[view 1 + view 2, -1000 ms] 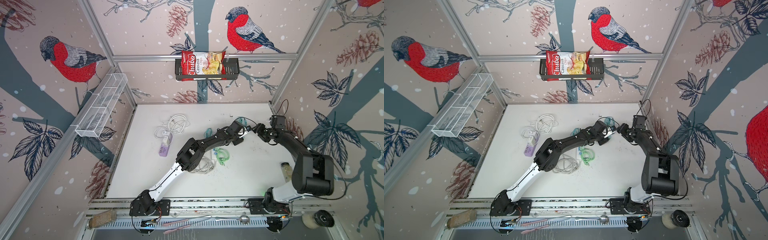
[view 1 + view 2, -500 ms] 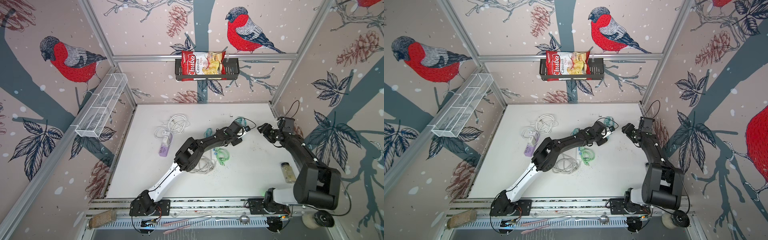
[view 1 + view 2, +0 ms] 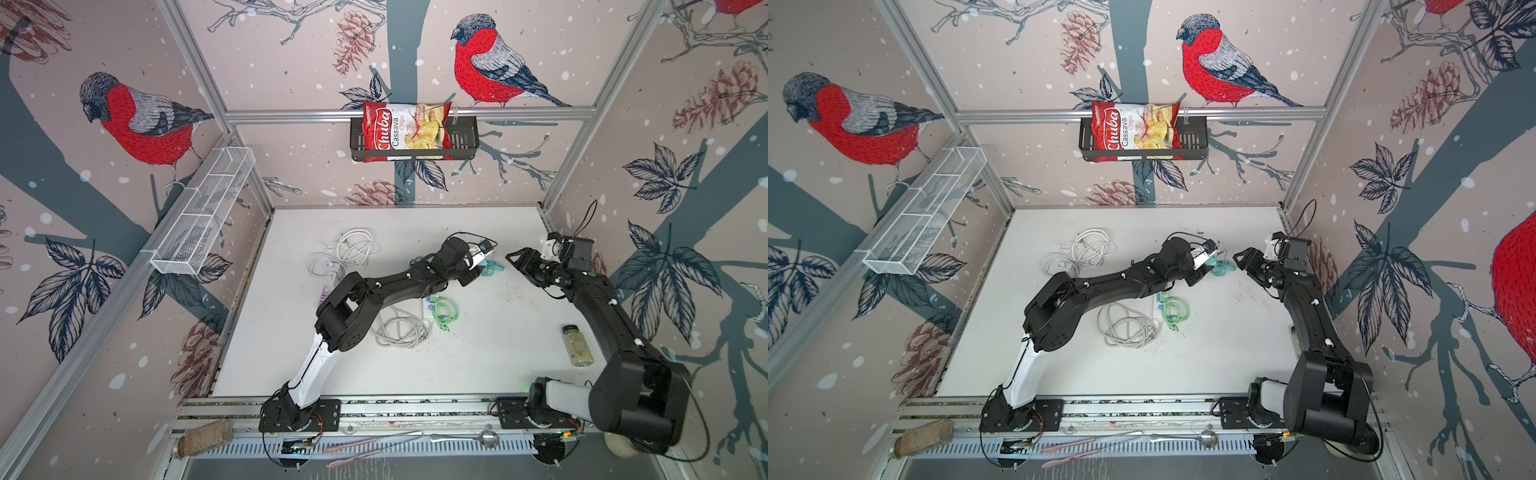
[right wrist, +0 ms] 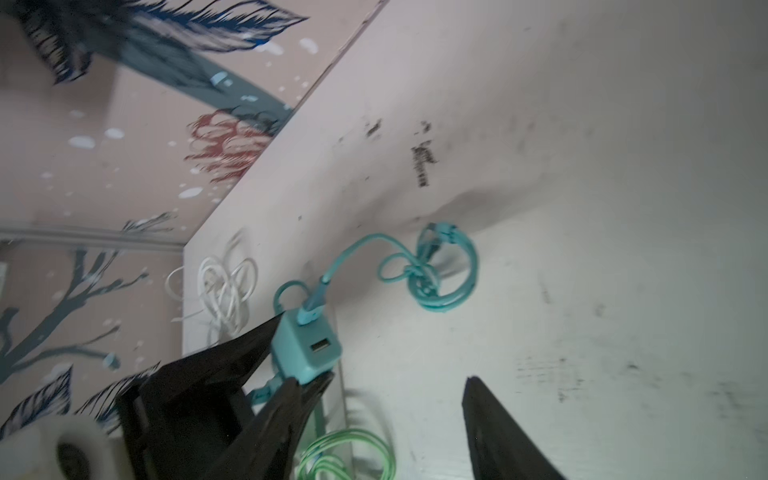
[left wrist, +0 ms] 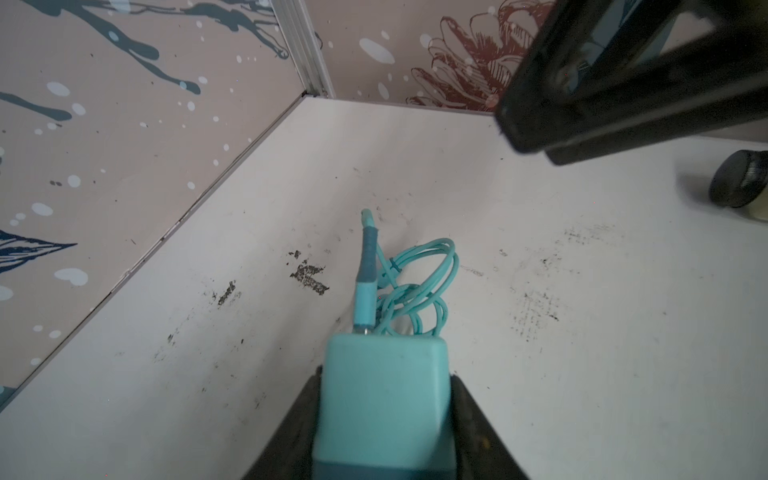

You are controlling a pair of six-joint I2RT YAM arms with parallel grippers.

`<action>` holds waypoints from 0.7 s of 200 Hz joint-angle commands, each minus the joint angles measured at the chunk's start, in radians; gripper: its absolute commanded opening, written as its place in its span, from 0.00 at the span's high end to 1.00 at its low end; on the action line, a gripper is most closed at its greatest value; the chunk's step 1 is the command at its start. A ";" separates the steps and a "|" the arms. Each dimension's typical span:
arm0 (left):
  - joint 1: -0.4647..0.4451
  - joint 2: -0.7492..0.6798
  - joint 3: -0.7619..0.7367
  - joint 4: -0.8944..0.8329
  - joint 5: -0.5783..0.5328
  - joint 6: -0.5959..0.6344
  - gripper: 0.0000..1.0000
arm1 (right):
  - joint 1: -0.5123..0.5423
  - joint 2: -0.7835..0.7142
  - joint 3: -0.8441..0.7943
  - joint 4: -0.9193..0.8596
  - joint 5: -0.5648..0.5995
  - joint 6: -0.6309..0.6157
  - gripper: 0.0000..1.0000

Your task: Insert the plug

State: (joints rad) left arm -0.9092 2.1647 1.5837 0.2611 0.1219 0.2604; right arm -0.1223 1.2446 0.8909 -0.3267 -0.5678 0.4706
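Note:
The plug (image 5: 384, 399) is a teal cube charger, and my left gripper (image 5: 384, 374) is shut on it, a black finger pressed to each side. A teal cable (image 5: 415, 282) runs from the plug's face to a coil hanging above the white table; the coil also shows in both top views (image 3: 494, 268) (image 3: 1223, 268). My right gripper (image 4: 382, 386) is open and holds nothing. It looks at the plug (image 4: 307, 349) from the side, where a free USB port shows. In both top views the left gripper (image 3: 482, 262) (image 3: 1208, 266) and the right gripper (image 3: 513, 257) (image 3: 1241, 255) stand a short way apart. A white power strip (image 3: 427, 311) lies partly under the left arm.
A green cable (image 3: 444, 309) and a grey cable coil (image 3: 399, 330) lie by the strip. White cables (image 3: 353, 249) and a lilac block (image 3: 328, 291) sit at the left. A small jar (image 3: 577, 345) lies beside the right arm. The right wall is close behind the right gripper.
My right arm has risen a little, still a short way from the left gripper. The left gripper has risen, with the teal plug in it.

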 commanded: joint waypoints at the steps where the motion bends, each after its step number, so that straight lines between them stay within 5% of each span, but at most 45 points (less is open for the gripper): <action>1: 0.005 -0.059 -0.097 0.253 0.066 -0.028 0.91 | 0.053 -0.036 0.021 0.006 -0.109 -0.023 0.36; 46: 0.022 -0.157 -0.364 0.639 0.166 -0.046 0.92 | 0.132 -0.045 0.065 -0.083 -0.074 -0.079 0.41; 140: 0.053 -0.168 -0.432 0.756 0.280 -0.083 0.97 | 0.244 0.004 0.123 -0.119 -0.132 -0.152 0.46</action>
State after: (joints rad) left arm -0.8608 1.9984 1.1561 0.9047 0.3634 0.1875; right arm 0.1089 1.2472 0.9943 -0.4351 -0.6712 0.3431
